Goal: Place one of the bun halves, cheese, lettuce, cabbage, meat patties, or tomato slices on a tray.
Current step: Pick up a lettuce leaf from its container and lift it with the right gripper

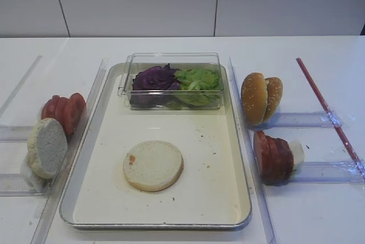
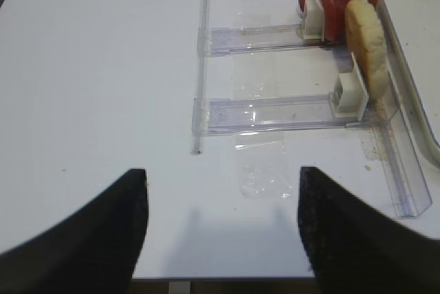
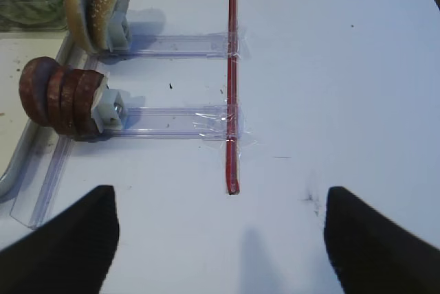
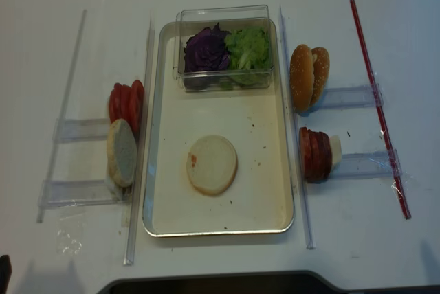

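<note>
Both claws stand wide and hold nothing: the right claw (image 3: 220, 239) and left claw (image 2: 223, 232) hover above bare white surface (image 1: 319, 210). The tray (image 1: 239, 198) carries one pale bun half (image 1: 153, 165), cut face up, and a clear plastic box (image 1: 171, 61) holding purple cabbage (image 1: 154, 78) beside green lettuce (image 1: 198, 80).

Both the left claw (image 2: 223, 229) and the right claw (image 3: 220, 235) hover spread wide, holding nothing.
</note>
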Controlling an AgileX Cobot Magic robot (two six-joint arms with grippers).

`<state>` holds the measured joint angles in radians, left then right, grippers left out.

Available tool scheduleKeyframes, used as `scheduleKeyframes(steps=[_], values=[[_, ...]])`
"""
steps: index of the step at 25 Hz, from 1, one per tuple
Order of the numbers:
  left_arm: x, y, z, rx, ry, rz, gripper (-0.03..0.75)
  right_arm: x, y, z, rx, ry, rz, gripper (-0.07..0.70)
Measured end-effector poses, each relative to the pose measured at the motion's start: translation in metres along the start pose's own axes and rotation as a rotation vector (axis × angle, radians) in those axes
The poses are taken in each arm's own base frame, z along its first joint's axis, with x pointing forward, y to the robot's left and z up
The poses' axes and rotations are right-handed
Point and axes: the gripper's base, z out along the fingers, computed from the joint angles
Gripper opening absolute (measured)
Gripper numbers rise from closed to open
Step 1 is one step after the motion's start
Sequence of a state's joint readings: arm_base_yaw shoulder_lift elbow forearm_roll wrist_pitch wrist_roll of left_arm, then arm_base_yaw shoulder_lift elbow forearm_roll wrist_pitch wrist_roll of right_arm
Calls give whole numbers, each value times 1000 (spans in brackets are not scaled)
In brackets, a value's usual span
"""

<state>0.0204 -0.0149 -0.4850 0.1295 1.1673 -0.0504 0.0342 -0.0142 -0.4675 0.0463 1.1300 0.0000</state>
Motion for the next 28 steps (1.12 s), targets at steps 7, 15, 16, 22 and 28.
scheduleKeyframes(steps=[7,15,16,22,28], values=[[0,0,0,0,0,0,469,0,0,0,0,0,0,636],[0,0,0,0,0,0,469,0,0,0,0,0,0,636],[0,0,0,0,0,0,469,0,0,0,0,0,0,635],[0,0,0,0,0,0,469,0,0,0,0,0,0,636],[0,0,0,0,0,0,469,0,0,0,0,0,0,636]])
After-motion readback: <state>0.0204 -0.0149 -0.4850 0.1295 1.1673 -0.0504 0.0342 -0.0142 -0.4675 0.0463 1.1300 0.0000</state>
